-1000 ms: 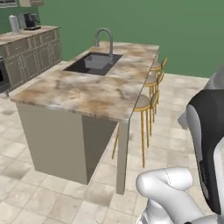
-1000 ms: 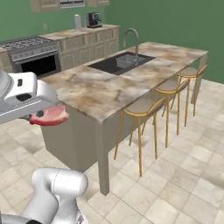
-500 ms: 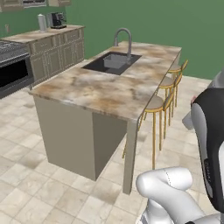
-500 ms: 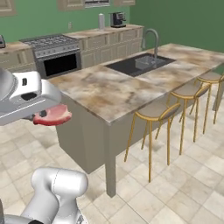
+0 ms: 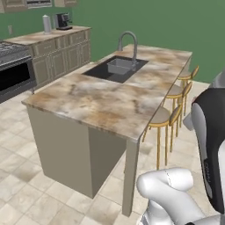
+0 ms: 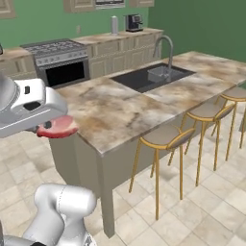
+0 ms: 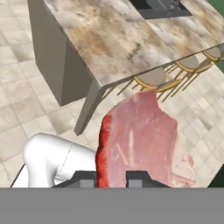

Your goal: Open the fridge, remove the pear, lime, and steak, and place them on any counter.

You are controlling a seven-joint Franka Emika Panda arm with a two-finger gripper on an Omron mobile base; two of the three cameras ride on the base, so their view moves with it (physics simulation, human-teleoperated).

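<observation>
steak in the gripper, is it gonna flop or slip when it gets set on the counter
The steak juts out flat from the shut gripper without drooping, so it probably acts stiff. Held by one edge only, it may pivot or slip. Being flat, it should lie still on the counter, not roll.

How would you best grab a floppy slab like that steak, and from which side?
By a thin edge, jaws closing across its flat faces, as here: the gripper is shut on the near rim of the steak. It is flat and wide, so only its thickness fits between the fingers; coming edge-on suits that. The rest juts out beyond them.
</observation>
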